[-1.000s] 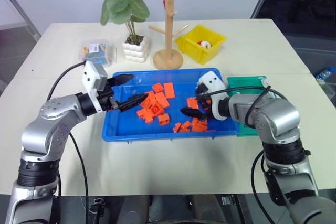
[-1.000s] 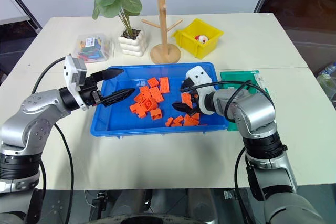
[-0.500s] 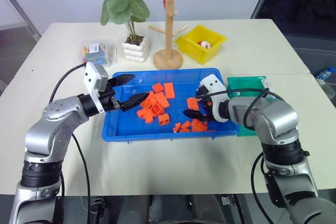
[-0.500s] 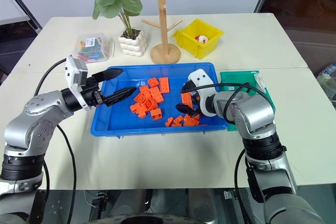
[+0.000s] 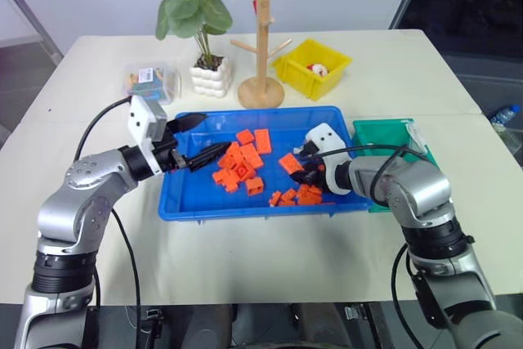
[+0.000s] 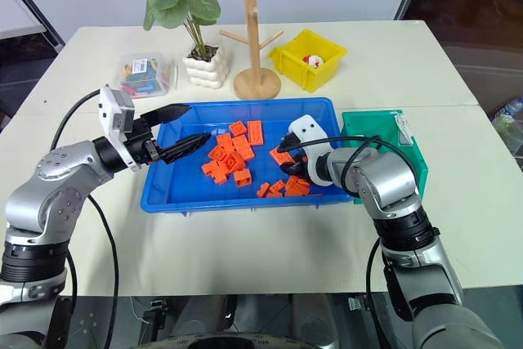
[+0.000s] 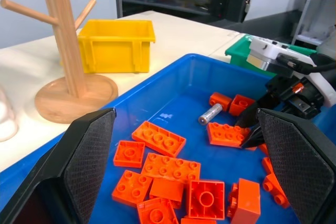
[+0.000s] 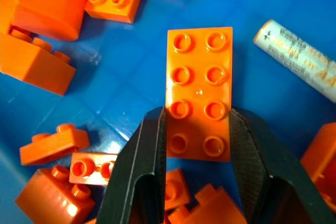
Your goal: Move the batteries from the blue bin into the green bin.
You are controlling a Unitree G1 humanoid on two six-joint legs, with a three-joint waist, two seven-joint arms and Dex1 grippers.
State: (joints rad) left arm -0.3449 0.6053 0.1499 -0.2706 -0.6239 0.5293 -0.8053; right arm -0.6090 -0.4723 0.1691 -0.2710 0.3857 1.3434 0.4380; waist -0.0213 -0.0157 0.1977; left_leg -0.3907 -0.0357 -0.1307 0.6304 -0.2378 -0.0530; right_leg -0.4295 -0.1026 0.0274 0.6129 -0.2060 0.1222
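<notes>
Head views: We see the blue bin (image 5: 196, 202) in the middle of the surface (image 5: 425, 79), holding scattered orange blocks (image 5: 241, 165). The green bin (image 5: 384, 132) stands just beside its right end. Behind the blue bin stand a yellow bin (image 5: 310, 67), a wooden rack (image 5: 263, 38), a potted plant (image 5: 204, 38) and a clear box (image 5: 151, 81). The left hand (image 5: 200, 138) hovers over the left part of the blue bin, its fingers spread apart with nothing between them. The right hand (image 5: 304, 171) reaches into the right part of the blue bin, at an orange plate (image 5: 289, 163).

Left wrist view: We see one battery (image 7: 210, 114) lying on the blue bin's floor, just beside the orange plate (image 7: 227, 134) and two small orange blocks. The right hand (image 7: 252, 129) stands at that plate. The yellow bin and the rack lie beyond the rim.

Right wrist view: The right hand's two fingers (image 8: 142, 166) press against both long sides of the orange plate (image 8: 199, 90), gripping it. The battery (image 8: 296, 59) lies apart from the fingers, near the plate's far corner.
</notes>
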